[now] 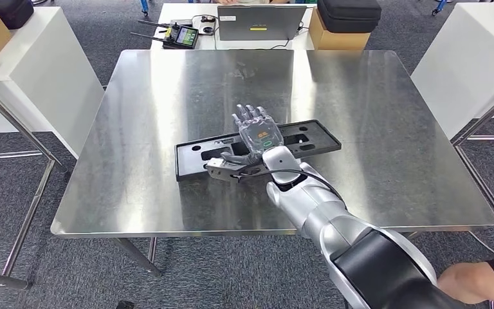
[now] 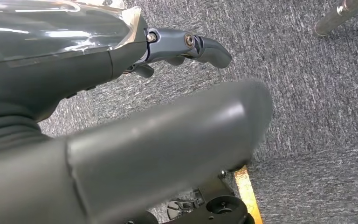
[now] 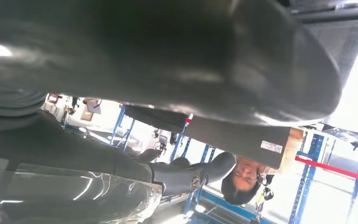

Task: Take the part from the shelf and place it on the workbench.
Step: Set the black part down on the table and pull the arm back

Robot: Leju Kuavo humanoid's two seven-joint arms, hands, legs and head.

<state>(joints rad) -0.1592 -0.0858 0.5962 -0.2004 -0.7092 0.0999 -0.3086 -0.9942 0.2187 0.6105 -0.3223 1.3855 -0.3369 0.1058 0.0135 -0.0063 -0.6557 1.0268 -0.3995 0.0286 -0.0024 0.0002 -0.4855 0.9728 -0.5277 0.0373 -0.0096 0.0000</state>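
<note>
The right hand [image 1: 252,140] lies over the middle of the long black plastic part [image 1: 196,158], back of the hand facing up, fingers [image 1: 251,116] stretched forward across the part's far edge and the thumb [image 1: 222,168] reaching out to the left along the part. The hand is open and does not grip the part. The part is a flat rectangular frame with cut-out openings, lying flat on the metal workbench [image 1: 135,116], slightly angled, a little nearer the robot than the bench's middle.

The left hand [image 2: 135,140] hangs over grey carpet [image 2: 317,93], thumb extended and a dark finger [image 2: 200,46] straight, holding nothing.

Beyond the workbench, a white table [image 1: 173,13] carries a remote controller [image 1: 180,35] with antennas, a laptop [image 1: 260,22], and a cardboard box [image 1: 338,40] with a black case [image 1: 350,14] on top. A person's leg [image 1: 479,283] shows near the robot's right side.
</note>
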